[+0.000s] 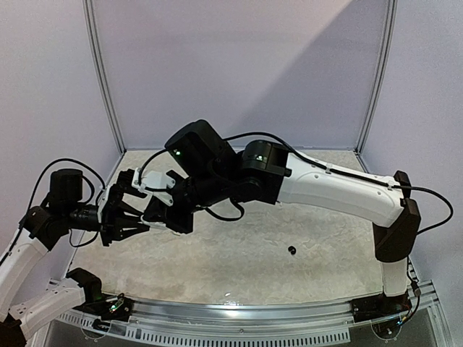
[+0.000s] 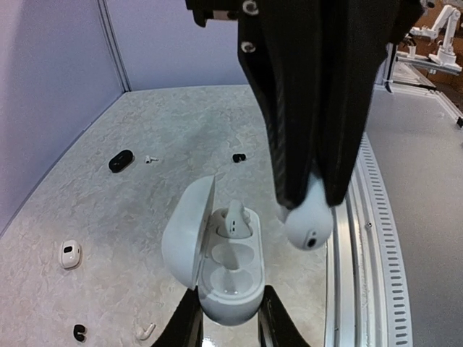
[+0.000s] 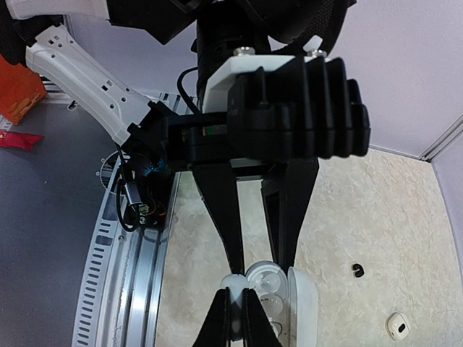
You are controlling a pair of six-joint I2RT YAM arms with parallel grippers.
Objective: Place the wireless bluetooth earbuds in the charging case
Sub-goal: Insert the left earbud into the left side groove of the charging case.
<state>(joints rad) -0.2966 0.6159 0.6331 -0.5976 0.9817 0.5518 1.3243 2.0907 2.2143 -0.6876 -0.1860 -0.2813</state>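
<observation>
Bottom centre in the left wrist view, the left gripper [image 2: 230, 295] clamps the open charging case [image 2: 228, 266]. Just right, the right gripper [image 2: 312, 199] pinches a white earbud [image 2: 309, 230] outside the rim. Releasing there would probably drop it onto the table [image 2: 181, 123].

Robotics lab; panelled test table [image 1: 239, 264]; other robot arms [image 2: 436, 32] behind.

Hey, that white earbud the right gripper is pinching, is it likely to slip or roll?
The white earbud looks glossy and rounded, so it could well slip out of the right gripper. It is tiny, so probably very light. Released beside the open charging case, it would likely roll.
</observation>
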